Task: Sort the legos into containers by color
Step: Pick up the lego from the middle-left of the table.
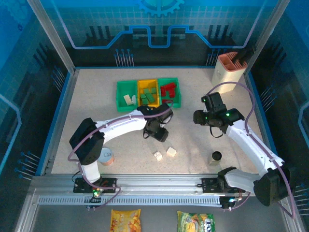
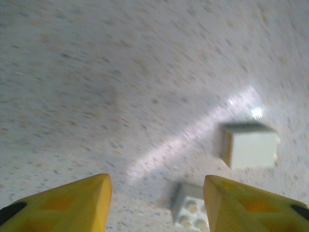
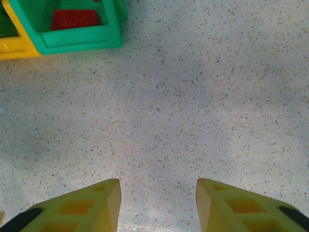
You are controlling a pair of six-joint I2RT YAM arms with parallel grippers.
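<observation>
- Top view: three joined open plastic bins [image 1: 119,94], green, yellow and green, hold cream, green and red bricks in that order. Two small cream plastic bricks [image 1: 158,155] [image 1: 171,152] lie on the speckled tabletop [image 1: 96,106] near the left claw [image 1: 157,135].
- Left wrist view: the left claw [image 2: 157,205] is released and empty, and both cream bricks lie ahead.
- Right wrist view: the right claw [image 3: 157,203] is released and empty over the tabletop. A flat red plastic brick [image 3: 76,19] lies inside the green end bin [image 3: 77,42].

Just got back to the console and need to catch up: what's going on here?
Sorting looks nearly done. The containers hold cream legos in the left green bin, green ones in the yellow bin and red ones in the right green bin. Two loose cream legos lie on the table. The left gripper hovers just short of them, jaws apart and empty. The right gripper hangs over bare table near the right green bin, jaws apart, holding nothing.
</observation>
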